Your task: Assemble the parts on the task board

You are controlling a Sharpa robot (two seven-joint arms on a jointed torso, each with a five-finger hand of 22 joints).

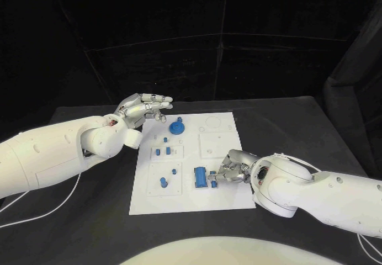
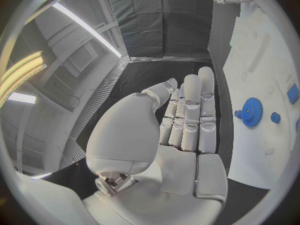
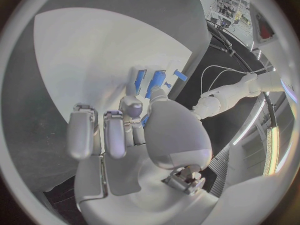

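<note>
Hands first: left hand [image 1: 146,108] hovers spread at the board's [image 1: 191,199] upper left, right hand [image 1: 233,167] hovers shut above a small blue part [image 1: 212,178] beside the blue block [image 1: 200,177].

I can read no text, label, brand, number or sign anywhere here. My task board [image 1: 191,199] is plain white and carries no lettering I can make out, and the blue parts [image 1: 201,176] on it bear no marks.
</note>
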